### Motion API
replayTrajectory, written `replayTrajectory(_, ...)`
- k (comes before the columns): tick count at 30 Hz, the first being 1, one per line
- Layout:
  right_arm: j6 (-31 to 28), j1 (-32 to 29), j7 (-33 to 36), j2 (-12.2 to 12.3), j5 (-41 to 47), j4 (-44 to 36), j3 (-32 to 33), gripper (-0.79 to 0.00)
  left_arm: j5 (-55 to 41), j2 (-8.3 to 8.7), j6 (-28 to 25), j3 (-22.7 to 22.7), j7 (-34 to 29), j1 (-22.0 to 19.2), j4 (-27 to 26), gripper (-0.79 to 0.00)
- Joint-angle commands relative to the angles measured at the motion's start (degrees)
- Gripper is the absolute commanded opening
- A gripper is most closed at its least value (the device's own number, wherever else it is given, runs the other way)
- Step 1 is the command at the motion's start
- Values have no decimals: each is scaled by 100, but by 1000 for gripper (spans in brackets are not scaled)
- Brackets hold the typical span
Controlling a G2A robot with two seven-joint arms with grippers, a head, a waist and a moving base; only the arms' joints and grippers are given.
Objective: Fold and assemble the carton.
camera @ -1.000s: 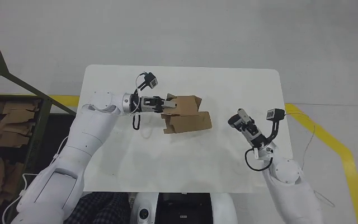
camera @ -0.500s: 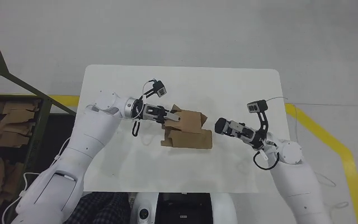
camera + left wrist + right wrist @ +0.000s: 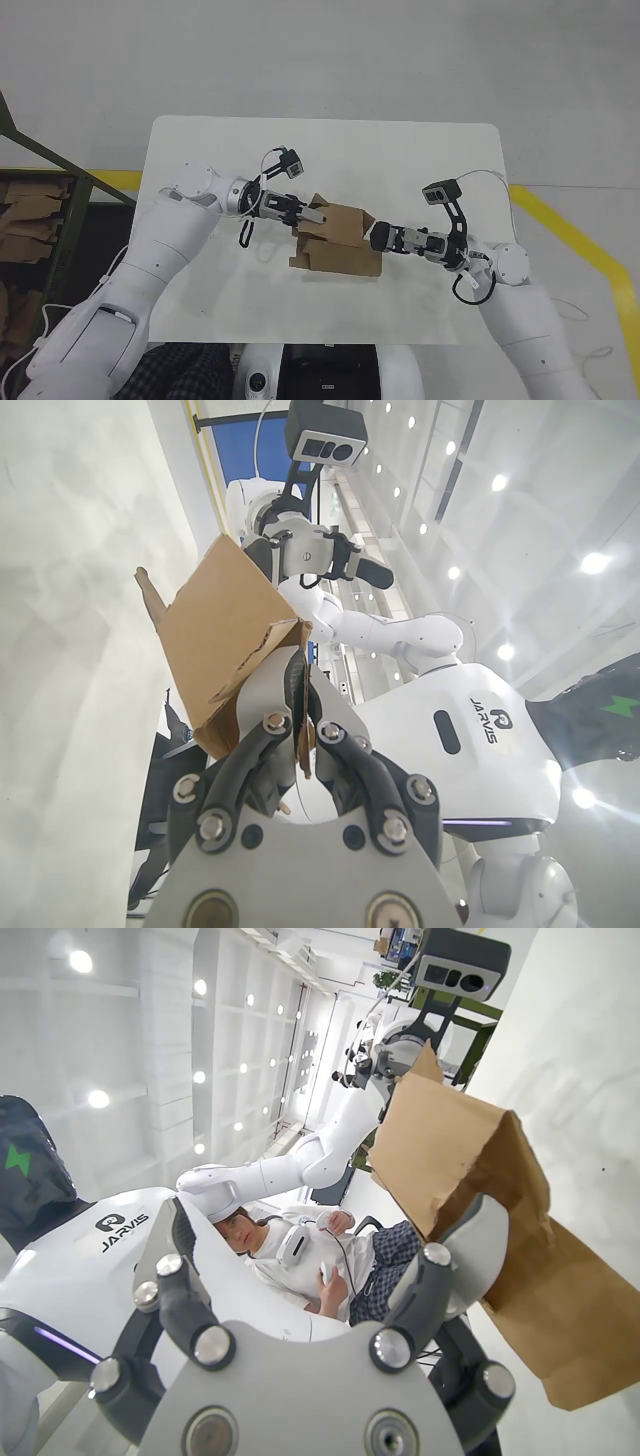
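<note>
The carton (image 3: 340, 240) lay mid-way across the table (image 3: 200, 150). Our right gripper (image 3: 376, 237) had swung in from the table's edge, spread wide, to its end. Our left gripper (image 3: 314, 213) stayed clamped on a flap, likely bracing it for folding.

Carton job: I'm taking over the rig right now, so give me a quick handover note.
Left gripper: shut on a flap of the carton, at the end nearest that arm.
Right gripper: open, at the opposite end, one finger against the carton's wall.
Carton: brown cardboard, in the middle of the table.
Done: body partly opened up.
Left: likely square it, then fold and tuck the flaps.
</note>
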Motion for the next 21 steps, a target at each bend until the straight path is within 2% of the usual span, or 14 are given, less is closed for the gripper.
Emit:
replayTrajectory(1, -21, 25, -21, 4, -63, 16, -48, 0, -33, -1, 0, 33, 0, -7, -14, -785)
replayTrajectory(10, 9, 142, 9, 22, -41, 93, -243, 0, -175, 9, 0, 143, 0, 7, -107, -785)
replayTrajectory(12, 26, 173, 26, 20, 25, 126, -295, -25, -186, 13, 0, 172, 0, 8, -138, -785)
replayTrajectory(17, 99, 259, 99, 8, 204, 224, -436, -157, -216, 27, 0, 206, 0, 7, -173, -785)
replayTrajectory(18, 102, 277, 102, 3, 235, 275, -460, -203, -214, 29, 0, 209, 0, 4, -177, -785)
replayTrajectory(19, 106, 302, 106, -2, 253, 323, -488, -305, -202, 32, -1, 210, 0, 2, -177, -785)
replayTrajectory(21, 124, 344, 124, -16, 305, 416, -554, -394, -176, 35, -12, 212, 12, -1, -174, -785)
